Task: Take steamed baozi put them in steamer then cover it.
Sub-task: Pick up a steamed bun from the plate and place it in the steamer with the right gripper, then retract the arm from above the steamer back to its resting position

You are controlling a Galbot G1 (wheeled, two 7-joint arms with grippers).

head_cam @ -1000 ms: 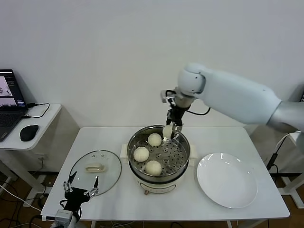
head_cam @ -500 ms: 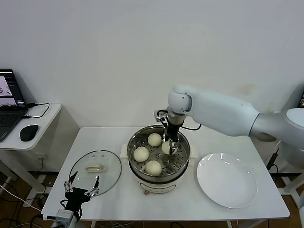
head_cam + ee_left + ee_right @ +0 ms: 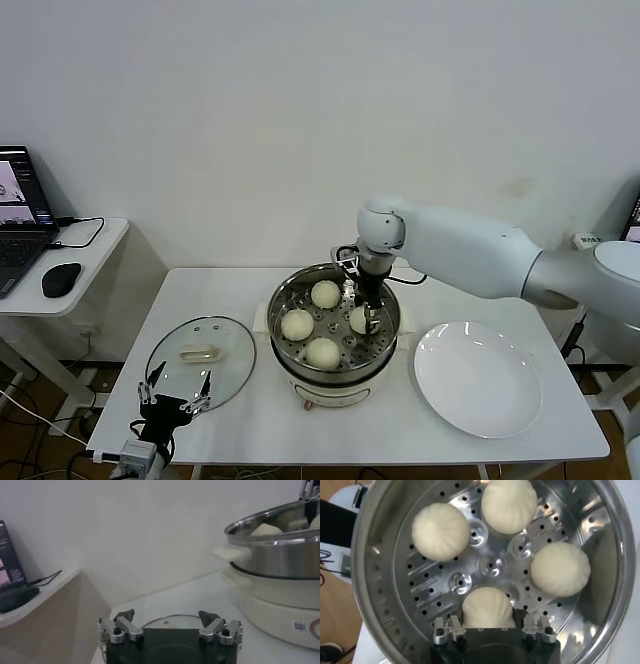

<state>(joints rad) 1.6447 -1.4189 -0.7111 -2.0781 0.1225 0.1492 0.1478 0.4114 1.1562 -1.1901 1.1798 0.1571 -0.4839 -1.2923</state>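
Note:
The steamer (image 3: 392, 330), a shiny perforated basket on a cream pot base, stands mid-table. Three baozi (image 3: 326, 293) (image 3: 297, 323) (image 3: 322, 352) lie in it. My right gripper (image 3: 366, 322) reaches down inside the basket and is shut on the fourth baozi (image 3: 356, 320), which rests low on the perforated floor (image 3: 487, 607) between my right gripper (image 3: 490, 626) fingers. The glass cover (image 3: 228, 352) lies flat on the table left of the steamer. My left gripper (image 3: 175, 398) is open and empty at the table's front-left edge, just before the cover; the left wrist view shows it (image 3: 167, 616) with the steamer (image 3: 280, 555) beyond.
An empty white plate (image 3: 478, 378) lies right of the steamer. A side table at the far left holds a laptop (image 3: 15, 215) and a mouse (image 3: 60, 278). A white wall stands behind the table.
My right gripper has come down from above the steamer's back rim into the basket, carrying the fourth baozi down to the floor. The left arm has not moved.

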